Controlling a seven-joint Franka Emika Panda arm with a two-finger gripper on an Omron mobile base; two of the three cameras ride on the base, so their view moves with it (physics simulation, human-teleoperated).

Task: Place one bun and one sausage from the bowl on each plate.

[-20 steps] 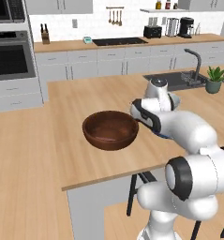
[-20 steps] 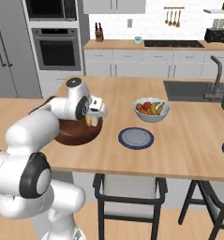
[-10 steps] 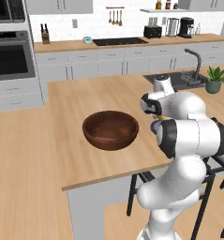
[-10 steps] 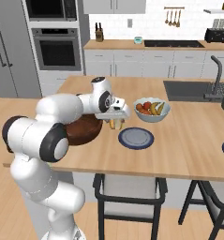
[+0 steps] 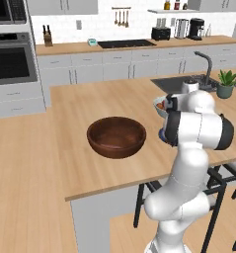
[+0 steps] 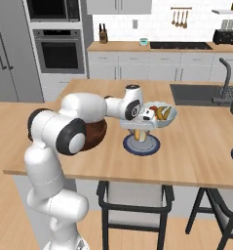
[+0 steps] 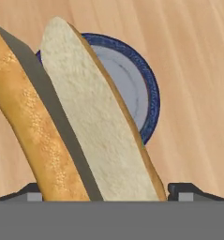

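My tool (image 6: 140, 131) grips a split bun (image 7: 80, 122) across wide-set jaws, hanging just above the near plate (image 7: 132, 84); that plate looks bare, so nothing is delivered yet; the wooden bowl (image 5: 116, 136) sits behind on the bench (image 5: 80, 163), empty.

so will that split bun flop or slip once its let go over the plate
The bun looks stiff enough: it juts past the gripper without sagging. Its open split may spread on landing. Being long and rounded, it could roll on the flat plate, perhaps overhanging the rim.
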